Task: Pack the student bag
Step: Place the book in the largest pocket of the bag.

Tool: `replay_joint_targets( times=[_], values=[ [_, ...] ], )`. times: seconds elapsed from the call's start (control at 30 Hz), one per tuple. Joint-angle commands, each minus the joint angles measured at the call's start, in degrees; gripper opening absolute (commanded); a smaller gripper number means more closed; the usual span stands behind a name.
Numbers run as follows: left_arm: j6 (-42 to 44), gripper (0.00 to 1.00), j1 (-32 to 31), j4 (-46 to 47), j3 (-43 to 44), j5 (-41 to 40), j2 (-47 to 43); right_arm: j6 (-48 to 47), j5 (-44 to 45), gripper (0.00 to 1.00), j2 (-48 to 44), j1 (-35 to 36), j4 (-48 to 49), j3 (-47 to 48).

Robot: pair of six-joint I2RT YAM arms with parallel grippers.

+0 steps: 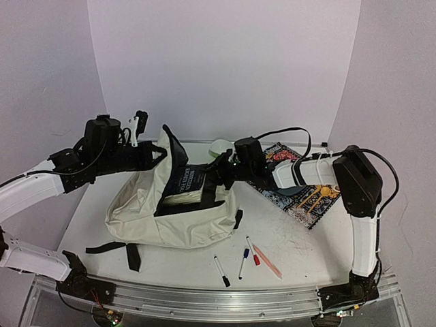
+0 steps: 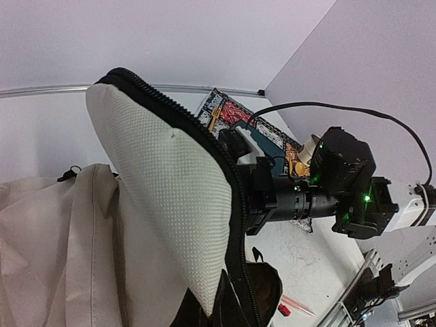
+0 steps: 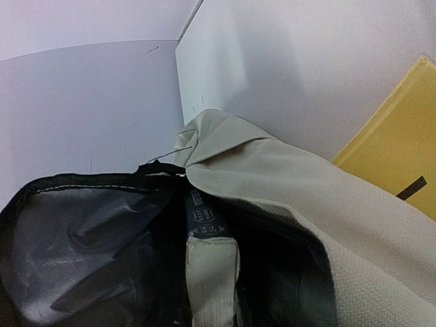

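One white desk [image 1: 88, 204] carries everything, with the student bag [image 1: 177, 228] lying across its middle as the biggest item, cream fabric slumped on its side with its opening turned to the right; two black straps [image 1: 116, 247] trail from its lower left corner toward the near edge. The bag's padded flap [image 1: 170, 153], edged with a black zipper, stands upright at the far side of the opening; the left end effector [image 1: 152, 155] is closed tight on that flap from the left and holds it raised. To the right of the bag a patterned cloth mat with an orange fork and spoon and a blue item on it lies flat on the desk under the right forearm. A dark blue book [image 1: 189, 179] with pale page edges sits tilted inside the bag's mouth, partly over the lower lip; the right end effector [image 1: 219, 174] is at its right edge, jaws narrow and pinched on it; in the right wrist view the book's edge [image 3: 208, 238] runs straight down the centre into the dark lining. A pale green round object [image 1: 219, 146] rests just behind the right wrist. Near the front edge, right of the bag, lie three markers, black-capped [image 1: 221, 270], blue-capped [image 1: 244, 263] and red-capped [image 1: 253, 252], with a pink pencil [image 1: 267, 262] just beside the red one.
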Motion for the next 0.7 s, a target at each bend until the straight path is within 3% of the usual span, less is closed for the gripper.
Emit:
replay_joint_targets(
  times=[0.0,0.3,0.57,0.67],
  values=[
    [2.9,0.00,-0.3,8.8,0.9,1.3,0.0,0.1,-1.3,0.00,0.4,1.7,6.5,4.3],
    [3.4,0.00,-0.4,9.4,-0.7,3.5,2.0,-0.2,-0.4,0.00,5.1,4.3,7.7,7.6],
    [4.0,0.00,-0.4,9.1,-2.4,-0.3,-0.3,-2.8,-0.4,0.00,10.2,5.6,5.8,13.2],
    [4.4,0.00,-0.4,8.1,-2.5,-3.1,-1.1,-4.8,-0.3,0.08,11.1,5.8,3.9,14.5]
  ],
)
